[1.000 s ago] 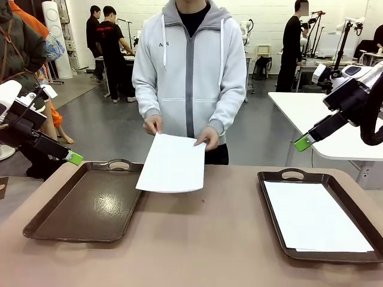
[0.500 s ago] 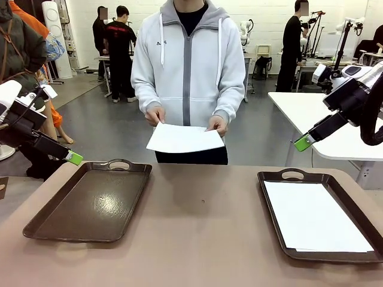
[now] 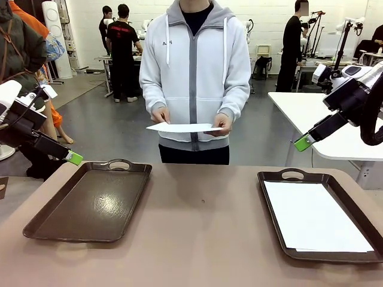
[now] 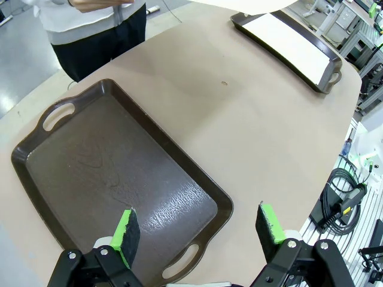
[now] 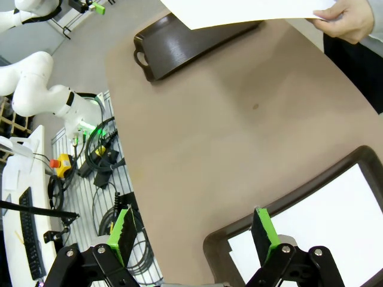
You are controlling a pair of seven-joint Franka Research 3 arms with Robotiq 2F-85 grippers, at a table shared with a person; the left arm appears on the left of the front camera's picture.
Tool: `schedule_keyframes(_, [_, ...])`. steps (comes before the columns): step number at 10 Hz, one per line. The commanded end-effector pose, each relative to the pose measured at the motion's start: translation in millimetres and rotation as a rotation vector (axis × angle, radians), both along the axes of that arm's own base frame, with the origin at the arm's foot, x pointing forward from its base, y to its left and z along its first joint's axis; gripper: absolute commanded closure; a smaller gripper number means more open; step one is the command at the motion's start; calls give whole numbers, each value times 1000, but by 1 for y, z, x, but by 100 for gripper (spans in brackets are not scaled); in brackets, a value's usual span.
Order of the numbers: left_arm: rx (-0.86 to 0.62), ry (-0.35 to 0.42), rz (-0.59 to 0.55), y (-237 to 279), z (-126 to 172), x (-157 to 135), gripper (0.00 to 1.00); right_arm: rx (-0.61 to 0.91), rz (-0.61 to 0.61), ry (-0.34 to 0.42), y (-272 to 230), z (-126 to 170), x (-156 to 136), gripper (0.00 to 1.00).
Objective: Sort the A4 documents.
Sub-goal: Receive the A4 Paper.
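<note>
**Person holds one sheet level above the table; both grippers wide open and empty**

Brown tabletop (image 3: 203,227) fills the lower half of the front view, with a workshop floor and other tables behind it. At lower left of that view lies a dark brown tray (image 3: 90,203) with nothing in it; at lower right a second tray (image 3: 359,256) holds A4 sheets (image 3: 314,215) lying flat inside its rim.

At upper centre a person in a grey hooded jacket stands at the far edge of the table, holding one A4 sheet (image 3: 182,127) nearly level in front of the waist, seen almost edge-on. One hand (image 3: 160,115) grips its left end in the picture, the other hand (image 3: 221,124) its right end. The sheet is well above the table and touches neither tray.

The left gripper (image 3: 75,158) hangs at the left edge of the front view, above the far left corner of the empty tray; in the left wrist view its green pads (image 4: 125,230) stand far apart with nothing between them. The right gripper (image 3: 302,143) sits at the upper right, well apart from the filled tray; the right wrist view shows its pads (image 5: 124,234) spread equally wide, holding nothing.
</note>
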State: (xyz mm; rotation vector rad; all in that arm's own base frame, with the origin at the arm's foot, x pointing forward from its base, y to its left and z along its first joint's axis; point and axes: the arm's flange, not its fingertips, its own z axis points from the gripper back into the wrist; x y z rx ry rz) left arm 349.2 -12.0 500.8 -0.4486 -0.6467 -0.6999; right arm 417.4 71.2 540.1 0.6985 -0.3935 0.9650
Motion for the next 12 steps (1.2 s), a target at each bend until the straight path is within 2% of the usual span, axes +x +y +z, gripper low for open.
schedule_keyframes(1, [-13,-8,-19,2,-2,1,0,8,6,0,0,1,0,0])
schedule_keyframes(12, [-13,-8,-19,2,-2,1,0,8,6,0,0,1,0,0])
